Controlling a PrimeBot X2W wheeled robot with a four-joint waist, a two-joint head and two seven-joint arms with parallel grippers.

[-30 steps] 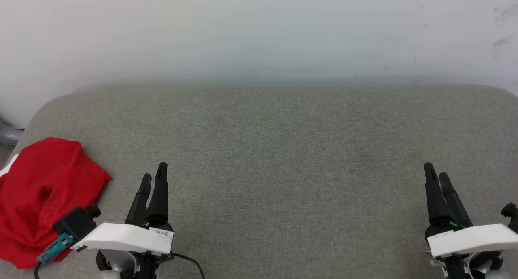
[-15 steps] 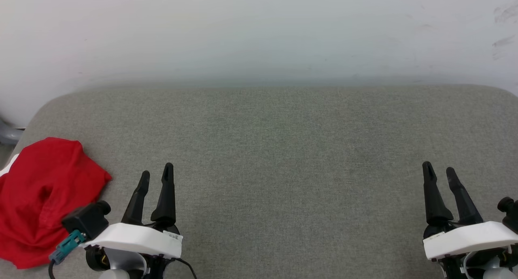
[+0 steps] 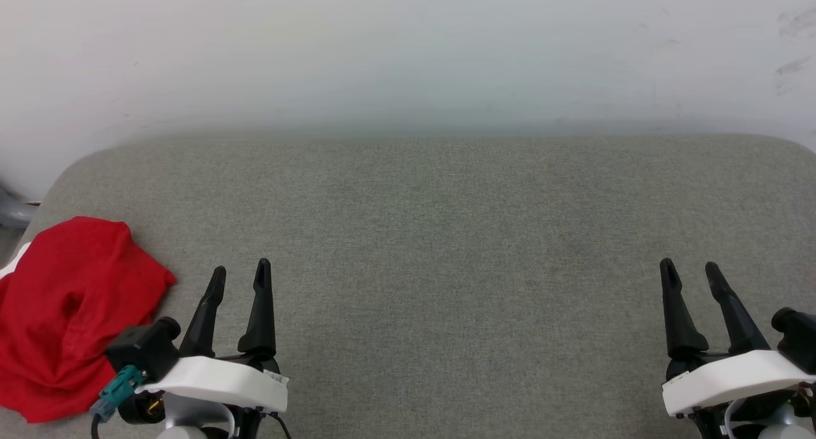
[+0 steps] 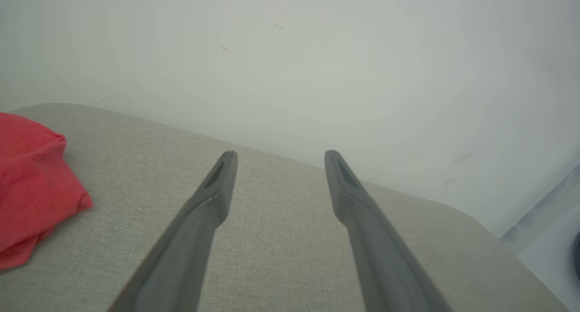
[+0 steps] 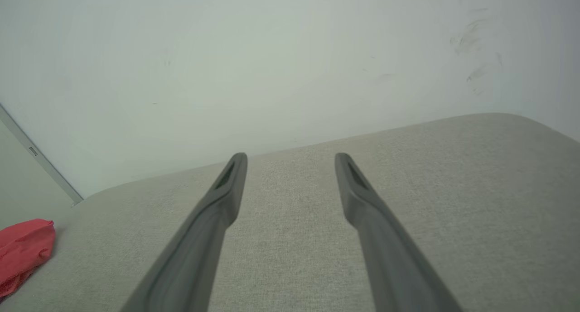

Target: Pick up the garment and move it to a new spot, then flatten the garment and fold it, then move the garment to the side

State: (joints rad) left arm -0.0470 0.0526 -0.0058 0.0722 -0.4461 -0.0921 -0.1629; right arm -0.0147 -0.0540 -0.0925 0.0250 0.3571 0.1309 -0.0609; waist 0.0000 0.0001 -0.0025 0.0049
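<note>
At the lower left of the head view, the left claw point(image 3: 240, 267) stands wide open, its two long dark fingers spread in a narrow V and pointing up the picture towards the wall point(image 3: 408, 57). Nothing lies between the fingers, and they hold nothing. The tips hang above the grey fabric tabletop point(image 3: 446, 235). In the left wrist view the fingers point(image 4: 213, 199) rise well apart, with bare grey fabric between them.

At the lower right, the right claw point(image 3: 689, 265) is spread just as wide and is also empty, with its fingers pointing the same way. Its own wrist view shows both fingers point(image 5: 362, 199) parted over plain fabric, touching no object. The two claws sit well apart, near opposite ends of the tabletop's near side.

The garment point(image 3: 64, 311) lies on the tabletop's left end, to the left of the left claw and apart from its fingers. It is a crumpled red heap, bunched and folded over itself, with soft creases and a darker hollow near its middle. A thin sliver of white shows at its upper left edge. Its left side runs out of the head view. The black camera point(image 3: 143, 350) on the left wrist overlaps the heap's lower right corner in that view, with a teal plug point(image 3: 118, 388) just below it. From the left wrist view the garment shows as a rounded red mound at the left edge. From the right wrist view it is a small red lump far off at the lower left.
</note>
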